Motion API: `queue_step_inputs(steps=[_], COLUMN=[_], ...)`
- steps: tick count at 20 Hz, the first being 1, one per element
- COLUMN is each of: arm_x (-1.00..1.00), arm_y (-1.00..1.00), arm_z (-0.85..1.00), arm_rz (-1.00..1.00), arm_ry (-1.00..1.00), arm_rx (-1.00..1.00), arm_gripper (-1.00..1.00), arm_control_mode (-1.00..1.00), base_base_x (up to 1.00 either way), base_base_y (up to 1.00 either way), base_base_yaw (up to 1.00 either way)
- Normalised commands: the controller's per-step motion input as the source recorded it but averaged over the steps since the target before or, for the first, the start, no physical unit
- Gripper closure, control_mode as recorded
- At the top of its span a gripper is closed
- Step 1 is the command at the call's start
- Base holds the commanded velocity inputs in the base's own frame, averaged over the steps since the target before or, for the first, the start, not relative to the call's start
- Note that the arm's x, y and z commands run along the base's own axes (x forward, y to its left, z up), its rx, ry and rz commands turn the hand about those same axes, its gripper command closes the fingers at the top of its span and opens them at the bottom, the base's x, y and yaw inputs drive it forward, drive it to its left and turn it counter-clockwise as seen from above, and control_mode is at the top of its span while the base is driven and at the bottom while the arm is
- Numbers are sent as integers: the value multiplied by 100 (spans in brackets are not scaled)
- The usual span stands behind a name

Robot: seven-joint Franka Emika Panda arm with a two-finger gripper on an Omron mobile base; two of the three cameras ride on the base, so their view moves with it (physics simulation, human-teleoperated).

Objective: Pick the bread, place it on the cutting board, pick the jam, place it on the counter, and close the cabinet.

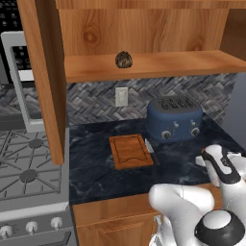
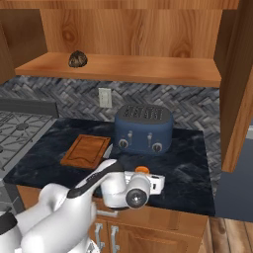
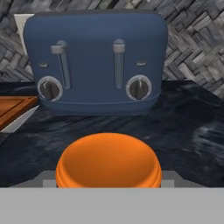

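Grey herringbone tile backsplash (image 1: 96, 103) with white outlet (image 1: 121, 96); blue toaster (image 1: 174, 118); gas stove (image 1: 26, 168) at left.

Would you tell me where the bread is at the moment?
The bread sits on the open cabinet's inner shelf, towards its left in both base views, above the wall outlet and up-left of the blue toaster.

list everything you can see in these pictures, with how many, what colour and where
bread: one, dark brown, on the open cabinet shelf
cabinet: one, warm brown wood, above the counter, doors open
toaster: one, blue, back of the counter
cutting board: one, reddish-brown, left of the toaster
wall outlet: one, white, on the backsplash
stove: one, grey, left of the counter
jam: one, orange, at the gripper in front of the toaster; grip not clear
arm: one, white
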Motion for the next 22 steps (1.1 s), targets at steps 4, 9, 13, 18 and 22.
queue_step_inputs(steps=[4,9,13,18,22], arm_x=[34,32,29,25,28], arm_y=[0,0,0,0,0], arm_z=[-19,-20,-25,-25,-24], arm_rz=[0,0,-1,0,0], arm_ry=[0,0,0,0,0], arm_rx=[0,0,0,0,0], arm_gripper=[100,100,100,100,100], arm_control_mode=[-100,-100,-100,-100,-100], base_base_x=[0,0,0,0,0], base_base_y=[0,0,0,0,0], base_base_yaw=[0,0,0,0,0])
